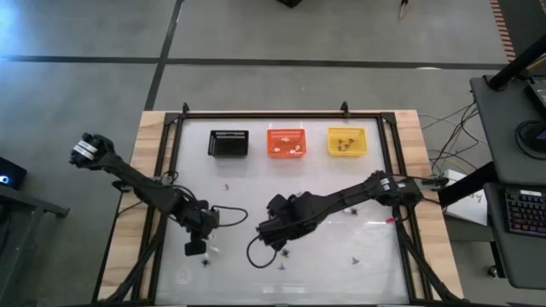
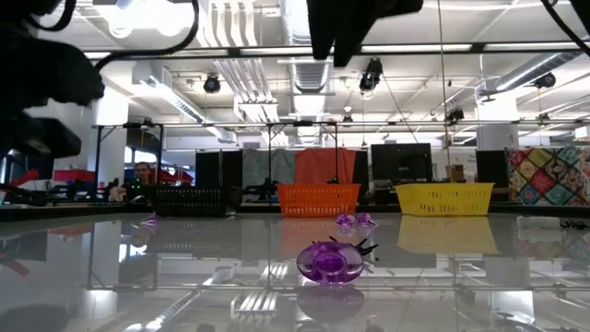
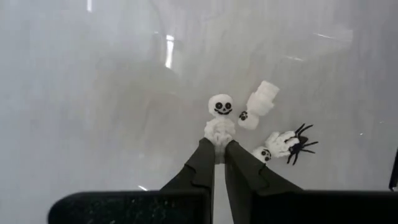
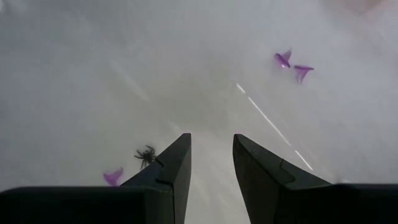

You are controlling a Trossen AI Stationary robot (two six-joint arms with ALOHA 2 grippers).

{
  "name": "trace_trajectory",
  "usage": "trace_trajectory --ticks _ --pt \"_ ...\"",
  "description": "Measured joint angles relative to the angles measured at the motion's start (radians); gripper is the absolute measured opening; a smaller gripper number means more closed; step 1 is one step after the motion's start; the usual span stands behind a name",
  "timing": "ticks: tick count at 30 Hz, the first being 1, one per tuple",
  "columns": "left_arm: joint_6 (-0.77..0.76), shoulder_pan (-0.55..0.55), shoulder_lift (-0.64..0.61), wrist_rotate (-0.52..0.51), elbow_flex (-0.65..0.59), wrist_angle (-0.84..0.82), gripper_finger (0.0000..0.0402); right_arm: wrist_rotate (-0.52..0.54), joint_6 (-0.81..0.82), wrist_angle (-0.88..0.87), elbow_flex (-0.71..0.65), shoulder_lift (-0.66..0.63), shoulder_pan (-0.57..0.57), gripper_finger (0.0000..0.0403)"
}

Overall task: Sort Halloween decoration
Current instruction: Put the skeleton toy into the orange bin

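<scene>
Left gripper (image 3: 219, 148) low over the near-left table (image 1: 341, 230), jaws narrow, pinched on the lower body of a white skeleton (image 3: 219, 118), skull beyond the fingertips. Just beside it lay two more white figures (image 3: 260, 102) and a black spider (image 3: 301, 145). Right gripper (image 4: 211, 152) near the table's middle, jaws apart and holding nothing; another spider (image 4: 146, 155) and a purple piece (image 4: 113, 177) just outside one finger, two purple pieces (image 4: 292, 65) well beyond. Black (image 1: 229, 143), orange (image 1: 287, 141) and yellow (image 1: 347, 141) baskets along the far edge.
</scene>
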Motion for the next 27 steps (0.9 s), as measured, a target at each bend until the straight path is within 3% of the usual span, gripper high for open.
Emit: trace_trajectory --ticks 5,10,22,27 --pt "0.078 0.023 -0.025 -0.064 0.091 -0.121 0.0 0.102 0.055 -0.003 0.0 -0.051 0.046 0.0112" --pt "0.183 0.1 -0.031 -0.16 0.193 -0.193 0.0 0.282 0.171 -0.036 0.0 -0.109 0.083 0.0112" --pt "0.474 0.347 -0.031 -0.318 0.354 -0.204 0.0 0.716 0.266 -0.033 -0.001 -0.233 0.118 0.0112" --pt "0.585 0.473 -0.031 -0.322 0.382 -0.203 0.0 0.772 0.208 -0.033 -0.003 -0.257 0.091 0.0112"
